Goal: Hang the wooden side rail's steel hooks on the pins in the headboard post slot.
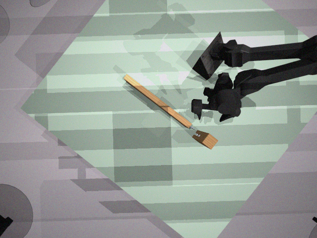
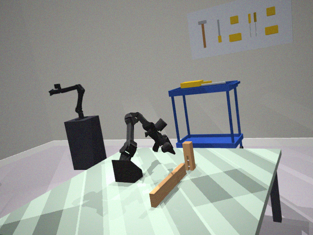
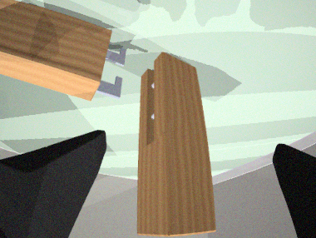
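Note:
The wooden rail [image 1: 153, 98] [image 2: 168, 184] [image 3: 50, 46] lies on the table, standing on its narrow edge. Two steel hooks show at its near end in the wrist view, the lower one [image 3: 118, 89] and the upper one [image 3: 121, 57]. They point at the slotted side of the headboard post [image 1: 210, 141] [image 2: 188, 151] [image 3: 179, 154], with a small gap between. The post stands upright. Its slot shows two pins, an upper pin [image 3: 153, 86] and a lower pin [image 3: 153, 116]. My gripper [image 1: 210, 119] [image 2: 164, 152] [image 3: 195, 146] is open and empty, above the table beside the post and the rail's hook end.
My arm's base [image 1: 210, 60] [image 2: 126, 171] stands on the green striped table [image 1: 143, 194] [image 2: 227, 202], on the same side of the rail as the gripper. A blue cart [image 2: 205, 88] and a second arm on a dark pedestal [image 2: 85, 143] stand beyond the table.

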{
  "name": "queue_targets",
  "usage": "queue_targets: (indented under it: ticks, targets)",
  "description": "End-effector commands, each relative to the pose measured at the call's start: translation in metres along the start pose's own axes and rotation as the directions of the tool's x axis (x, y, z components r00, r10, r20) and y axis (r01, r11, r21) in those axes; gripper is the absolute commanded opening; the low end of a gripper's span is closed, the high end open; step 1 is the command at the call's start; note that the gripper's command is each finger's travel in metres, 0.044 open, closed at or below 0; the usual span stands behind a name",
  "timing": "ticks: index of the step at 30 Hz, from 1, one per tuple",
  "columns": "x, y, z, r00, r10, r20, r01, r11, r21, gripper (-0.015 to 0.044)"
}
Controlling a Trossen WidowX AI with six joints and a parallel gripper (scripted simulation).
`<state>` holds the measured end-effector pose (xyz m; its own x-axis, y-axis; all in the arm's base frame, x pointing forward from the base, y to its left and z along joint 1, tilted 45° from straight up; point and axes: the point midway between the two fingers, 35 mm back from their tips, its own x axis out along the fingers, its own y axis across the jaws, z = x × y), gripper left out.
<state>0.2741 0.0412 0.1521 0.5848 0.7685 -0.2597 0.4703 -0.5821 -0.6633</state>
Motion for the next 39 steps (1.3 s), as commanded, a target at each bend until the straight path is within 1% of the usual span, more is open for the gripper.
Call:
queue_targets:
  ticks: [1, 2, 5, 8, 10, 11, 14, 18, 21, 25, 32, 39]
  targets:
    - [0.0, 0.003, 0.0, 1.0, 0.004, -0.006, -0.004, 0.999, 0.038, 0.044]
    - [0.0, 0.007, -0.002, 1.0, 0.014, -0.013, -0.013, 0.996, 0.088, 0.044]
    - [-0.002, 0.026, -0.009, 0.997, 0.053, -0.05, -0.034, 0.948, 0.316, 0.044]
    - [-0.004, 0.044, -0.015, 0.992, 0.091, -0.088, -0.03, 0.846, 0.532, 0.044]
    - [-0.005, 0.052, -0.016, 0.989, 0.119, -0.091, -0.036, 0.775, 0.631, 0.044]
    - [-0.004, 0.055, -0.017, 0.987, 0.131, -0.09, -0.032, 0.721, 0.692, 0.044]
    - [-0.002, 0.061, -0.024, 0.987, 0.102, -0.124, 0.045, 0.564, 0.824, 0.044]
    - [0.0, 0.067, -0.03, 0.985, 0.061, -0.162, 0.134, 0.315, 0.94, 0.044]
    - [0.002, 0.071, -0.033, 0.982, 0.03, -0.184, 0.18, 0.109, 0.978, 0.044]
    - [0.003, 0.074, -0.035, 0.978, -0.014, -0.208, 0.202, -0.172, 0.964, 0.044]
    - [0.003, 0.076, -0.034, 0.972, -0.069, -0.225, 0.17, -0.457, 0.873, 0.044]
    - [0.003, 0.077, -0.03, 0.967, -0.114, -0.229, 0.083, -0.706, 0.703, 0.044]
